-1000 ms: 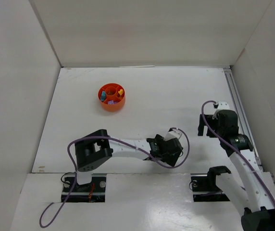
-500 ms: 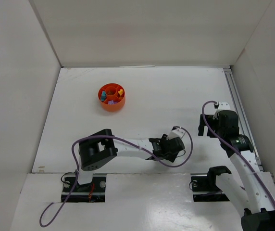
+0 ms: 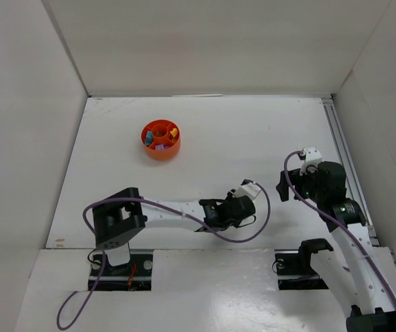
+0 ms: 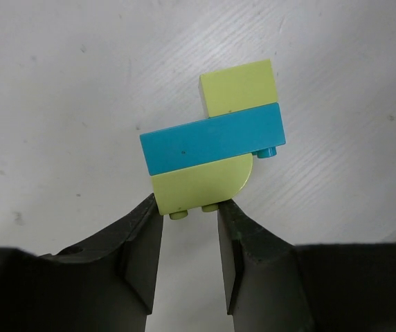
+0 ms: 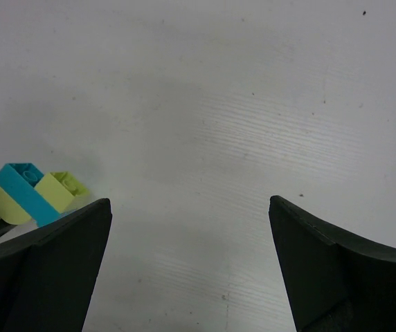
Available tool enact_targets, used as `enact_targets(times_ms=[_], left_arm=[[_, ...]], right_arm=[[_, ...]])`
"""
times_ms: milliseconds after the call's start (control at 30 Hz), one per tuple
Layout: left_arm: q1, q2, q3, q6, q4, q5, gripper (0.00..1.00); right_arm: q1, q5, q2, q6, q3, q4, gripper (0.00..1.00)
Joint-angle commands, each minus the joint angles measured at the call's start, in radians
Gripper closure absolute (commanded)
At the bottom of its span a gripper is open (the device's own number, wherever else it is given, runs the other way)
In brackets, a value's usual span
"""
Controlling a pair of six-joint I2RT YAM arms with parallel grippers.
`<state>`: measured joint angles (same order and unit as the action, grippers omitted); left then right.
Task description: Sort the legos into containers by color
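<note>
A small stack of legos, one cyan brick between two lime green bricks, is held just above the white table. My left gripper is shut on the stack, its tips pinching the near lime green brick at its studded edge. In the right wrist view the same stack sits at the far left. My right gripper hangs open over bare table to the right of it, holding nothing. The containers are the compartments of an orange-red dish at the back left, with several small legos inside.
White walls close in the table on the left, back and right. A metal rail runs along the right edge. The left arm stretches low across the front of the table, with a purple cable looping around it.
My left gripper has gone from open to shut on the brick stack, and its arm has swung a little leftward. The right wrist has turned and edged toward the left gripper.
</note>
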<state>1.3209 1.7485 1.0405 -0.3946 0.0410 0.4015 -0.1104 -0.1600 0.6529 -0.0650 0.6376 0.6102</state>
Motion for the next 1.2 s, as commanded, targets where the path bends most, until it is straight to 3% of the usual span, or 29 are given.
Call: enact_targets(times_ms=[0, 133, 233, 300, 500, 800, 1000, 1167], left_arm=[[-0.008, -0.133, -0.017, 0.104, -0.069, 0.072, 0.7], [-0.055, -0.153, -0.051, 0.146, -0.081, 0.034, 0.7], [-0.088, -0.142, -0.051, 0.146, -0.081, 0.002, 0.75], [-0.088, -0.153, -0.062, 0.155, -0.101, 0.002, 0.75], [-0.088, -0.266, -0.128, 0.207, -0.144, -0.035, 0.75], [-0.06, -0.458, -0.22, 0.277, -0.188, -0.105, 0.75], [-0.06, -0.48, -0.229, 0.286, -0.168, -0.076, 0.75], [-0.051, -0.509, -0.229, 0.295, -0.168, -0.032, 0.77]], right_arm=[[0.006, -0.084, -0.042, -0.047, 0.0, -0.081, 0.0], [0.006, -0.066, -0.052, -0.038, -0.009, -0.072, 0.0], [0.006, -0.056, -0.052, -0.038, -0.009, -0.072, 0.0], [0.006, -0.111, -0.033, -0.062, -0.009, -0.098, 0.0], [0.006, -0.399, 0.068, -0.027, 0.011, -0.107, 0.0], [0.006, -0.959, 0.413, 0.057, 0.123, -0.185, 0.0], [0.015, -1.017, 0.45, 0.183, 0.194, -0.256, 0.0], [0.015, -1.017, 0.45, 0.192, 0.215, -0.201, 0.0]])
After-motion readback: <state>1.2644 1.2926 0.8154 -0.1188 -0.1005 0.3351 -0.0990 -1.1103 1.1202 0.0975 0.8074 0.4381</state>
